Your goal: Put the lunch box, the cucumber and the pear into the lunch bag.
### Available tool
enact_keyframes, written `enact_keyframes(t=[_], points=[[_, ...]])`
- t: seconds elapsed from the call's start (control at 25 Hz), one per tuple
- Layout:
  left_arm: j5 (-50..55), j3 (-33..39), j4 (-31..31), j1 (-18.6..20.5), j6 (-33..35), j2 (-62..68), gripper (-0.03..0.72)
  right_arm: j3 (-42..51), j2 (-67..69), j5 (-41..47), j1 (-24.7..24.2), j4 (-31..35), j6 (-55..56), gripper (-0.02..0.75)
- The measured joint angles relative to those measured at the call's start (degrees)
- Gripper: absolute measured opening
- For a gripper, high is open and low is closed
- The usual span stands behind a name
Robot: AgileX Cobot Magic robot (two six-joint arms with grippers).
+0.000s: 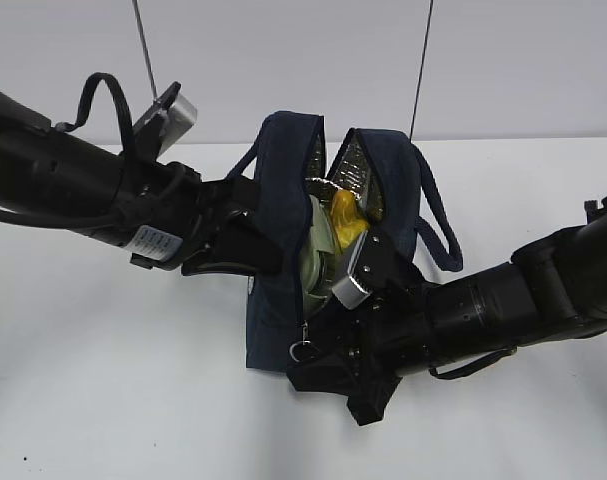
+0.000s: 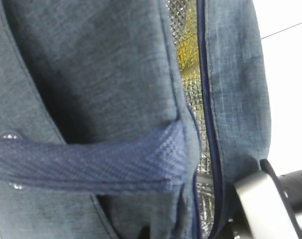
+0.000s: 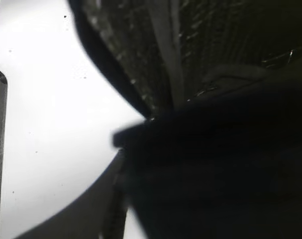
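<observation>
The navy lunch bag [image 1: 278,200] stands open in the middle of the table, its silver foil lining [image 1: 355,175] showing. Inside it I see the pale green lunch box [image 1: 319,250] and the yellow pear [image 1: 345,222]. The cucumber is not in view. My left gripper [image 1: 245,240] is pressed to the bag's left wall; in the left wrist view the bag's fabric [image 2: 91,74] and a handle strap [image 2: 91,159] fill the frame and cover the fingers. My right gripper [image 1: 318,365] is at the bag's near end, by the zipper ring [image 1: 303,350]; its fingers are hidden in the dark.
The white table [image 1: 113,400] runs on all sides of the bag. The bag's right handle [image 1: 438,235] hangs over its right side. The right arm's silver camera housing [image 1: 355,282] sits over the bag's mouth and shows in the left wrist view [image 2: 262,204].
</observation>
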Motion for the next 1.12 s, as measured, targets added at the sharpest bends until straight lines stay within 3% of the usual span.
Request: enact_keyframes(t=[0.72,1.12], points=[[0.0,0.0,0.1,0.0,0.0,0.0,-0.012,0.0,-2.7,-0.2,0.0,-3.6,4.3,0.211],[0.0,0.0,0.1,0.0,0.0,0.0,-0.012,0.0,-3.9,-1.0,0.0,-5.0,5.2,0.006]])
